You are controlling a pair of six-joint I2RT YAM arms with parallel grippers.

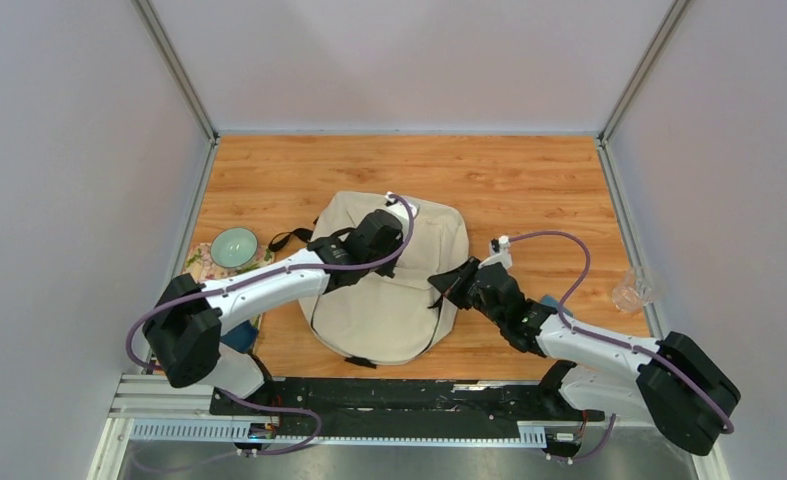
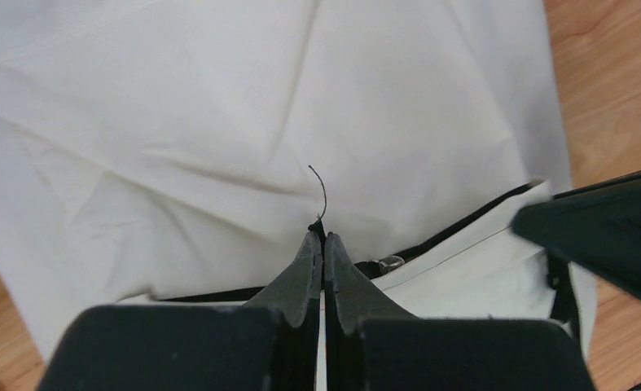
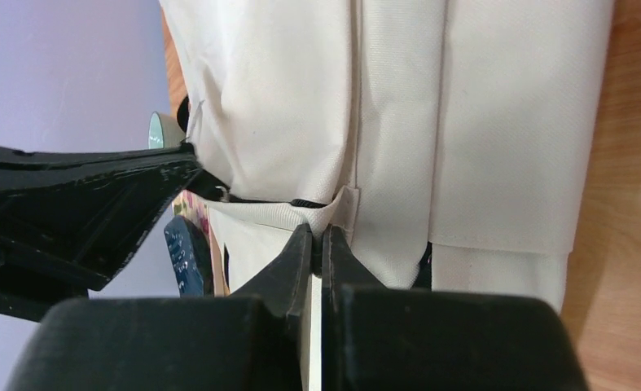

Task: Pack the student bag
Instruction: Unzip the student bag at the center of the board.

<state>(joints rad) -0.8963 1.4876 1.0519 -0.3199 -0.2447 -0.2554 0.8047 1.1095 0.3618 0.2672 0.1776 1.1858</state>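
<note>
The cream student bag (image 1: 389,310) lies flat in the middle of the wooden table. My left gripper (image 1: 387,258) is over the bag's upper middle. In the left wrist view it (image 2: 323,238) is shut on a thin black zipper pull (image 2: 318,226) above the black zipper line (image 2: 463,221). My right gripper (image 1: 445,284) is at the bag's right edge. In the right wrist view it (image 3: 318,233) is shut on a folded fabric edge of the bag (image 3: 463,122). The two grippers are close together, and each shows in the other's wrist view.
A teal bowl (image 1: 234,246) sits on a floral mat (image 1: 199,265) left of the bag. A dark blue item (image 1: 237,337) lies by the left arm's base. A clear glass cup (image 1: 631,290) stands at the table's right edge. Grey walls enclose three sides.
</note>
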